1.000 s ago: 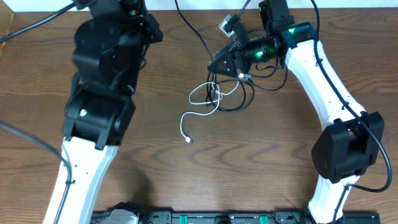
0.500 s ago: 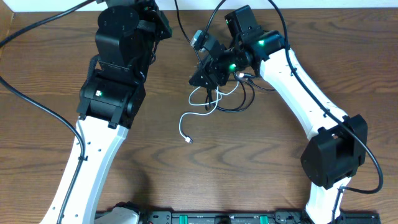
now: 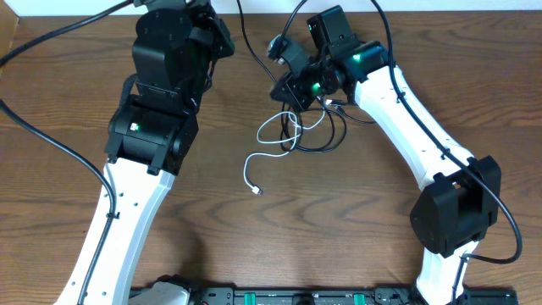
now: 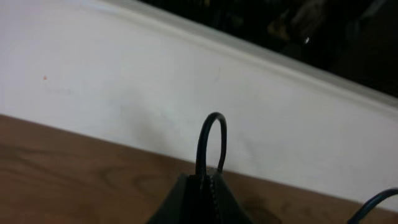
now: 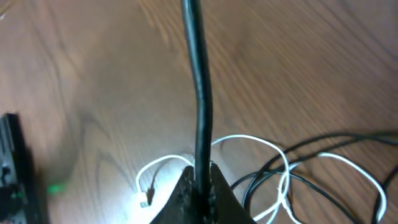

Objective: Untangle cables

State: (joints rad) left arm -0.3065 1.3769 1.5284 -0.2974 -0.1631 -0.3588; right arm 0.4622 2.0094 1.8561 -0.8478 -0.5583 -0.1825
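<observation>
A tangle of cables lies mid-table: a white cable (image 3: 273, 134) loops down to a plug end (image 3: 257, 191), and thin black cables (image 3: 332, 135) coil beside it. In the right wrist view the white cable (image 5: 249, 140) and black cables (image 5: 311, 155) lie below the fingers. My right gripper (image 3: 284, 88) (image 5: 200, 177) is shut on a black cable (image 5: 200, 93) that runs up toward the table's far edge (image 3: 254, 47). My left gripper (image 4: 208, 177) is shut at the far edge on a small loop of black cable (image 4: 211, 140).
A white wall (image 4: 124, 81) rises just behind the table's far edge. Thicker black arm wires (image 3: 51, 38) trail across the far left. The left arm (image 3: 152, 127) stands over the left half and the right arm (image 3: 423, 127) over the right side.
The right gripper's jaws have closed onto the black cable above the tangle. The left arm has moved slightly right and down, its jaws shut throughout.
</observation>
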